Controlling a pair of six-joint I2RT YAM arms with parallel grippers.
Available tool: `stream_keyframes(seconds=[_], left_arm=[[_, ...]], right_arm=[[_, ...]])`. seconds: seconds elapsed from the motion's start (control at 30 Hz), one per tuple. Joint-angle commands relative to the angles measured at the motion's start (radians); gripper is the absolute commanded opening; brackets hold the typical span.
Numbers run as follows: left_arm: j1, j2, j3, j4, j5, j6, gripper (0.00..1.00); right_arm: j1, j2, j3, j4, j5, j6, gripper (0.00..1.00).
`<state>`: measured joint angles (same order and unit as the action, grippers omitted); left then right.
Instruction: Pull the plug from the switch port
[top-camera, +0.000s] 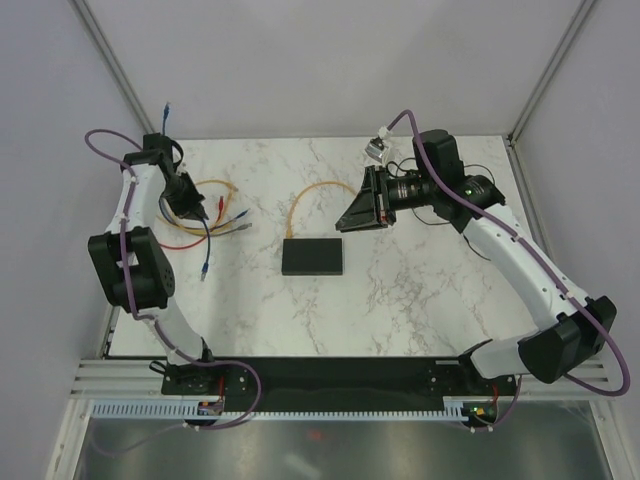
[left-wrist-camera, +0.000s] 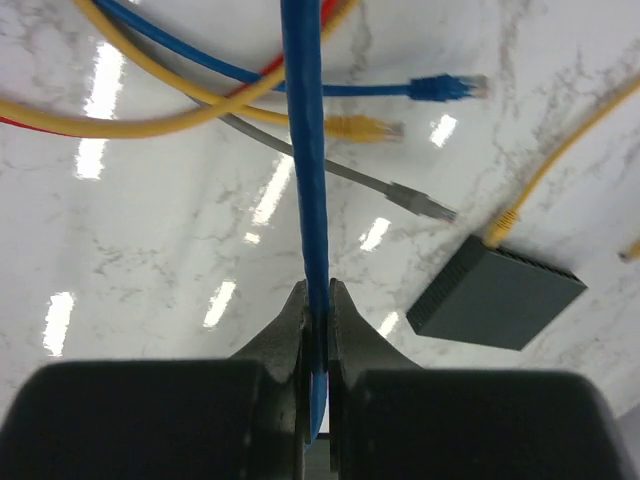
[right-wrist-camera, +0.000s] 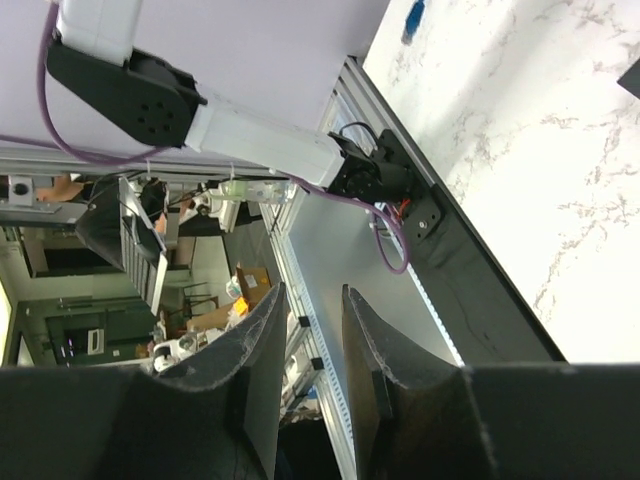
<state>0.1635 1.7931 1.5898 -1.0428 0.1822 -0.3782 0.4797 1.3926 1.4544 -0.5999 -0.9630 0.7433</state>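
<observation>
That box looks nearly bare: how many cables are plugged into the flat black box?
1. A yellow cable enters the switch at one end of its port row; a grey plug lies loose beside it. Its other sides are partly hidden.

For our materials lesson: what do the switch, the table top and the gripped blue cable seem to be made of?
The switch looks like matte black plastic: ribbed, glare-free. The table top is glossy, white with grey veins and lamp reflections; marble or laminate. The gripped blue cable has a smooth, slightly shiny jacket, probably plastic.
</observation>
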Motion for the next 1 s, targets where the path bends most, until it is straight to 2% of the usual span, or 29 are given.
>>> stream_keyframes(seconds=[0.0, 0.1, 0.17, 0.27, 0.37, 0.47, 0.53, 0.6, 0.73, 0.83, 0.97], left_arm=[[0.016, 0.066, 0.084, -0.045, -0.136, 0.081, 0.02], [0.016, 0.150, 0.130, -0.057, -0.206, 0.068, 0.02], [0.018, 0.209, 0.171, -0.074, -0.274, 0.061, 0.04], [0.042, 0.245, 0.202, -0.077, -0.303, 0.048, 0.09], [0.064, 0.258, 0.225, -0.080, -0.334, 0.041, 0.26], [0.076, 0.246, 0.230, -0.085, -0.311, 0.022, 0.35], [0.076, 0.230, 0.228, -0.086, -0.302, 0.006, 0.48], [0.074, 0.198, 0.220, -0.085, -0.277, -0.001, 0.54], [0.068, 0.111, 0.191, -0.069, -0.176, 0.002, 0.55], [0.042, 0.023, 0.122, -0.040, 0.008, 0.010, 0.50], [-0.056, -0.112, -0.115, 0.082, 0.236, -0.036, 0.48]], right_arm=[[-0.003, 0.012, 0.049, -0.035, 0.026, -0.042, 0.36], [-0.004, 0.023, 0.057, -0.040, 0.030, -0.045, 0.36], [-0.003, 0.026, 0.060, -0.040, 0.035, -0.047, 0.36], [-0.003, 0.025, 0.054, -0.047, 0.047, -0.056, 0.35], [-0.003, 0.028, 0.041, -0.052, 0.063, -0.068, 0.35], [-0.001, 0.063, 0.038, -0.052, 0.075, -0.096, 0.35], [-0.003, 0.092, 0.052, -0.052, 0.093, -0.124, 0.35], [-0.001, 0.146, 0.078, -0.054, 0.107, -0.133, 0.35], [0.016, 0.265, 0.158, -0.054, 0.167, -0.150, 0.35], [0.025, 0.387, 0.240, -0.055, 0.220, -0.173, 0.33], [0.033, 0.589, 0.360, -0.054, 0.285, -0.196, 0.31]])
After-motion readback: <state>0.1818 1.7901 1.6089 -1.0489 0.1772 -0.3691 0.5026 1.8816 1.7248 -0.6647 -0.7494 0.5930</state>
